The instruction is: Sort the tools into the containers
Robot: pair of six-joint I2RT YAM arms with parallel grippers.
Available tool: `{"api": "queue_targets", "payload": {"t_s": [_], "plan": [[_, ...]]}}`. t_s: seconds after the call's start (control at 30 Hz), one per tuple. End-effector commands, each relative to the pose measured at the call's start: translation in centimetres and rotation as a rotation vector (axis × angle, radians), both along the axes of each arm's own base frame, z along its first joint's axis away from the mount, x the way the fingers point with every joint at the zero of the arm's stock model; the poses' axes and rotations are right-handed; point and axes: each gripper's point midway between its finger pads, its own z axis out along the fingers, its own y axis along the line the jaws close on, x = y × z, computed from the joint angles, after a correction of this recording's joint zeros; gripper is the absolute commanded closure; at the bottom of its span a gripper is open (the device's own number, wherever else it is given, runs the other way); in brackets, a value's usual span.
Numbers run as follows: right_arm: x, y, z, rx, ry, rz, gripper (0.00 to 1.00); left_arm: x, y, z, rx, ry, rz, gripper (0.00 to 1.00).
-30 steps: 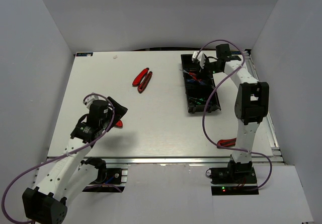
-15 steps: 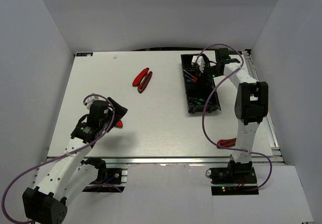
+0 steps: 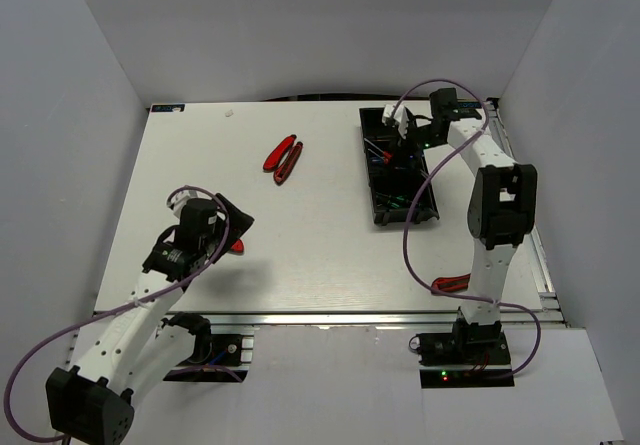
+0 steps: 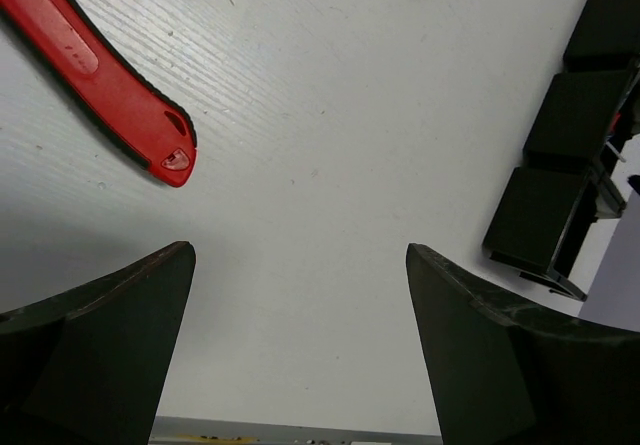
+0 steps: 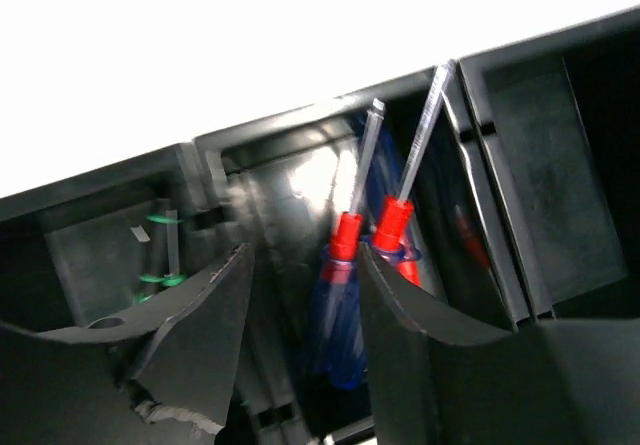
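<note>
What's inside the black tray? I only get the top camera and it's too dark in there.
Observer: The right wrist camera shows two blue-and-red screwdrivers side by side in the middle compartment, shafts reaching its rim.
Operator: Anything green?
Observer: A green-handled screwdriver in the compartment beside it.
Operator: What's hiding under the left arm?
Observer: A red handle flat on the table, ahead of the open left jaws, not between them.

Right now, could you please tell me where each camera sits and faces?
Top external: above and behind, looking down at the table; both arms show.
Left wrist: behind the left gripper, facing table and a red handle; open fingers show.
Right wrist: behind the right gripper, facing into the tray at blue-and-red screwdrivers; fingers show.
Shared: all three see the tray.
</note>
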Motion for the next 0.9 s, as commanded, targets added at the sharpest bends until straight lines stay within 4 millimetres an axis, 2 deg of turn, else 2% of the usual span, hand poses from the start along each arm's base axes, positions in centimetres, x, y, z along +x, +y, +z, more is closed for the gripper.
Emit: {"api": "queue_targets", "payload": {"t_s": [0.0,0.07,0.1,0.13,0.17,0.2,0.23,0.27,0.3,0.37,0.4,0.43,0.47,0.5,0.6,0.63,0.7,0.73,0.8,0.83,0.87], "plan": [[-4.0,2.3,5.8,0.055,-0.053,0.151,0.46,0.4,0.1,0.6,0.029,-0.003,-0.012,0.02],[-6.5,3.2,5.5,0.048,-0.034,0.233,0.42,0.6,0.0,0.9,0.036,-0.007,-0.019,0.02],[-8.6,3.7,5.8,0.040,-0.010,0.278,0.40,0.7,0.0,0.9,0.043,-0.007,-0.022,0.02],[-9.6,3.9,5.7,0.029,-0.036,0.334,0.36,0.8,0.0,1.0,0.046,-0.007,-0.024,0.02],[-11.2,3.6,4.6,0.011,-0.009,0.367,0.34,0.9,0.0,1.2,0.049,-0.012,-0.028,0.02],[-13.1,3.6,4.8,-0.012,-0.010,0.411,0.32,1.0,0.0,1.2,0.053,-0.014,-0.030,0.02],[-13.9,2.9,4.0,-0.071,-0.054,0.469,0.30,1.0,0.0,1.3,0.053,-0.016,-0.031,0.02],[-15.9,2.1,3.0,-0.105,-0.042,0.495,0.29,1.0,0.0,1.3,0.056,-0.019,-0.034,0.02],[-16.9,1.7,2.3,-0.140,-0.045,0.519,0.28,1.0,0.0,1.4,0.057,-0.024,-0.036,0.02],[-18.4,0.1,1.9,-0.225,-0.083,0.554,0.27,1.0,0.0,1.4,0.062,-0.030,-0.043,0.02],[-20.0,-0.7,0.7,-0.250,-0.045,0.569,0.27,1.0,0.0,1.4,0.061,-0.034,-0.045,0.02],[-20.7,-1.6,0.3,-0.292,-0.033,0.572,0.27,0.9,0.1,1.5,0.062,-0.039,-0.045,0.02],[-21.4,-2.2,0.7,-0.312,-0.048,0.569,0.27,0.9,0.1,1.4,0.065,-0.043,-0.049,0.02],[-22.7,-2.9,-0.3,-0.332,-0.013,0.570,0.27,0.8,0.1,1.3,0.066,-0.044,-0.052,0.02],[-24.1,-4.8,-0.7,-0.415,-0.017,0.515,0.27,0.6,0.1,1.2,0.065,-0.057,-0.058,0.02],[-25.3,-6.0,-2.0,-0.461,0.020,0.499,0.27,0.5,0.1,1.2,0.064,-0.060,-0.060,0.02],[-26.2,-7.2,-2.4,-0.508,0.009,0.452,0.27,0.4,0.1,1.1,0.064,-0.067,-0.067,0.02],[-27.5,-8.5,-3.8,-0.563,0.048,0.448,0.27,0.3,0.1,1.1,0.065,-0.070,-0.071,0.02],[-28.6,-9.7,-4.3,-0.604,0.035,0.424,0.26,0.1,0.2,1.1,0.064,-0.077,-0.073,0.02],[-30.0,-10.7,-5.6,-0.638,0.072,0.421,0.24,0.1,0.2,1.0,0.069,-0.080,-0.081,0.02],[-30.2,-11.0,-5.6,-0.648,0.052,0.401,0.24,0.1,0.1,1.2,0.069,-0.085,-0.086,0.02]]}}
